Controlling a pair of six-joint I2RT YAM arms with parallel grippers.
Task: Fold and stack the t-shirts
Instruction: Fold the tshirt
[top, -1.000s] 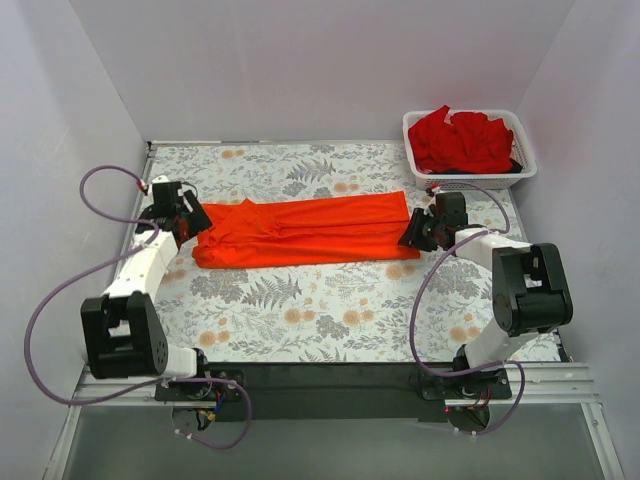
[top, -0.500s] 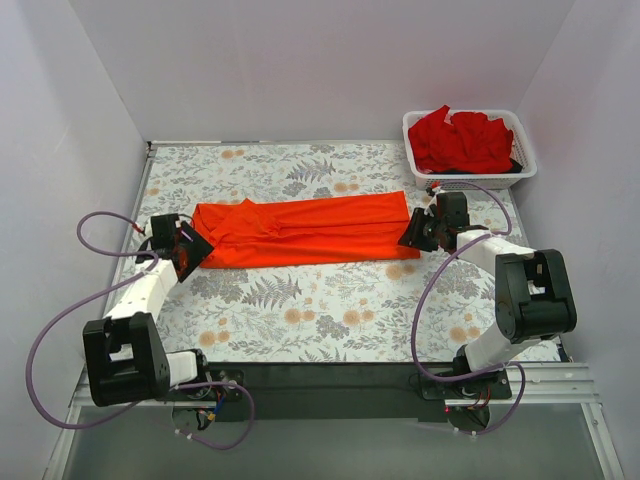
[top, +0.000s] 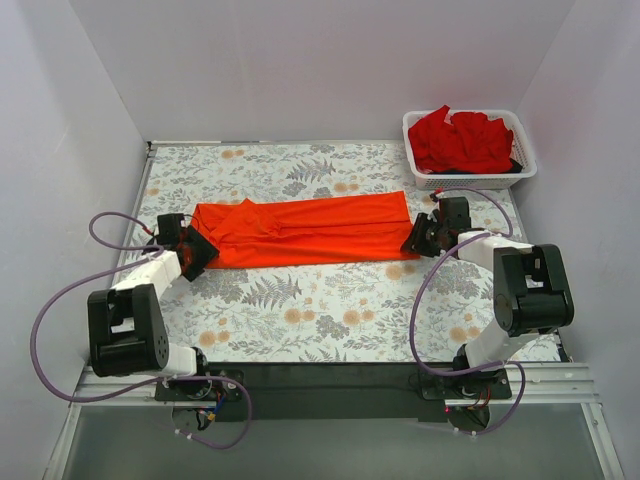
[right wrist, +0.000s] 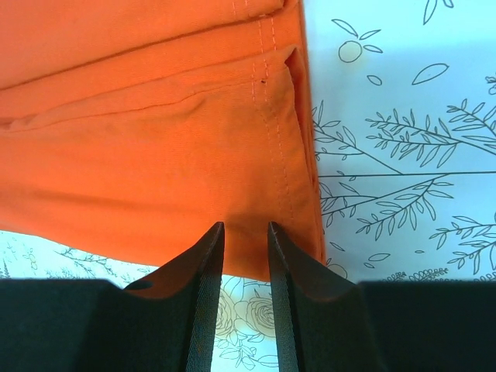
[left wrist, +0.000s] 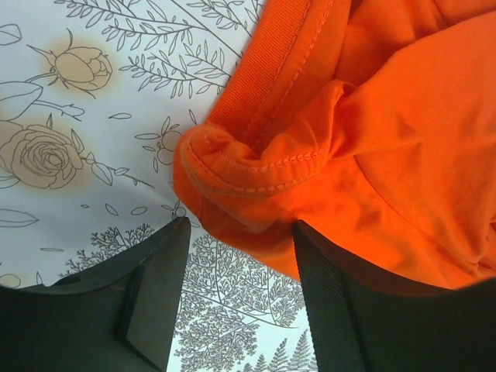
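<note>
The bright orange-red t-shirt (top: 300, 230) lies folded into a long band across the middle of the table. My left gripper (top: 200, 252) is open at its near left corner. In the left wrist view the bunched hem (left wrist: 256, 170) sits just ahead of the open gripper (left wrist: 242, 226), its right finger over the cloth edge. My right gripper (top: 412, 243) is at the shirt's near right corner. Its fingers stand a narrow gap apart (right wrist: 245, 229) over the flat cloth edge (right wrist: 155, 139), not pinching it. Deeper red t-shirts (top: 460, 140) are heaped in the basket.
The white mesh basket (top: 470, 182) stands at the back right corner. The flowered tablecloth (top: 300, 310) covers the table. White walls close in the left, back and right sides. Purple cables loop beside both arms.
My left gripper has swung from the shirt's far left corner down to its near left corner. The right gripper has barely moved. The shirt's left end has shifted a little.
</note>
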